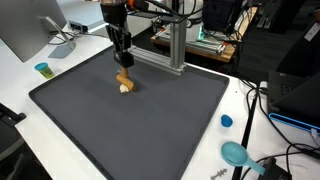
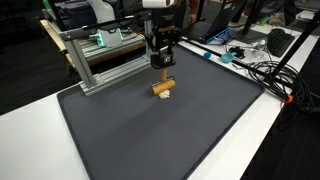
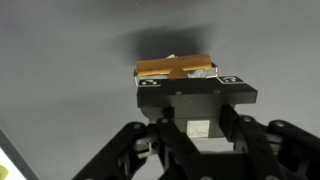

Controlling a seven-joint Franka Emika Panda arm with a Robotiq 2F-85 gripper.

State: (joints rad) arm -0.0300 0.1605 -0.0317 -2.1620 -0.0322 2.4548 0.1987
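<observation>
Even overhead light, soft wrist-view blur

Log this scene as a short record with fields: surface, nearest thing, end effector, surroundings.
surface: dark grey mat on a white table
nearest thing: cylinder, tan with a pale part beneath it, held in the gripper
tool: end effector pointing down, holding the cylinder
tool state: partly closed
surroundings: metal frame along one edge of the mat; blue cup and blue cap on the table, off the mat
</observation>
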